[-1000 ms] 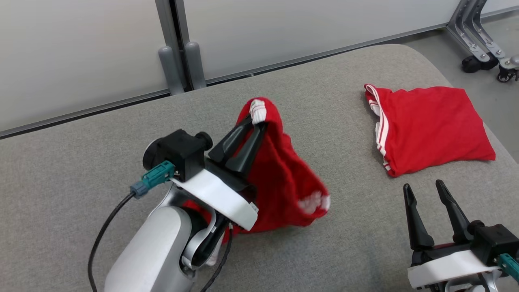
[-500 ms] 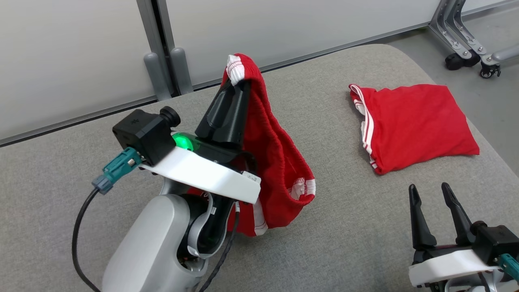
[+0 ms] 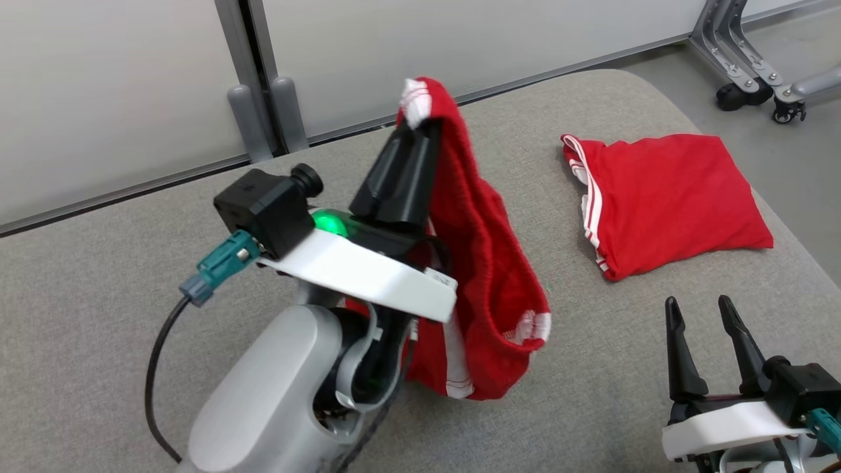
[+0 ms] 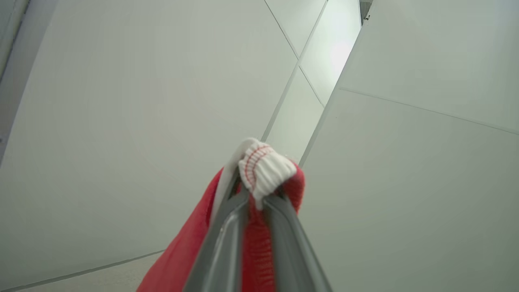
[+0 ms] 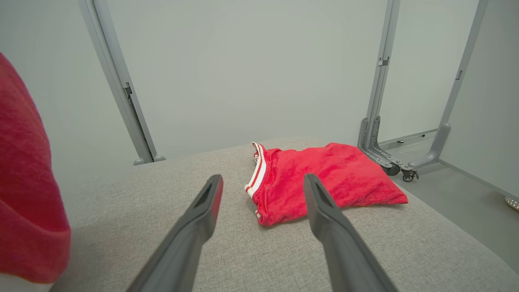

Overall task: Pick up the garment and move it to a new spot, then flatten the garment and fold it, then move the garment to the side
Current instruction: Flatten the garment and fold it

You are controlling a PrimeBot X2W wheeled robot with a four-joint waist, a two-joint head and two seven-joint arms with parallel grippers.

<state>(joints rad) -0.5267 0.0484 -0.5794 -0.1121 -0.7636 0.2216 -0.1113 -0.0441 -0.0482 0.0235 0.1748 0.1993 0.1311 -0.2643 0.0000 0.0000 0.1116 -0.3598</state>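
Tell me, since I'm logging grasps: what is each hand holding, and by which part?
The left hand pinches the red garment by its white ribbed trim. The right hand is open, holding nothing.

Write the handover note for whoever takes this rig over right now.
Left end effector: shut on the white-trimmed edge of the red garment, raised above the grey padded surface; the cloth hangs bunched beside the arm.
Right end effector: open, empty, low at the near right.
A second red garment lies folded at the far right of the surface.
Done: pickup.
Left: set it down at a new spot, flatten it, fold it, move it aside.
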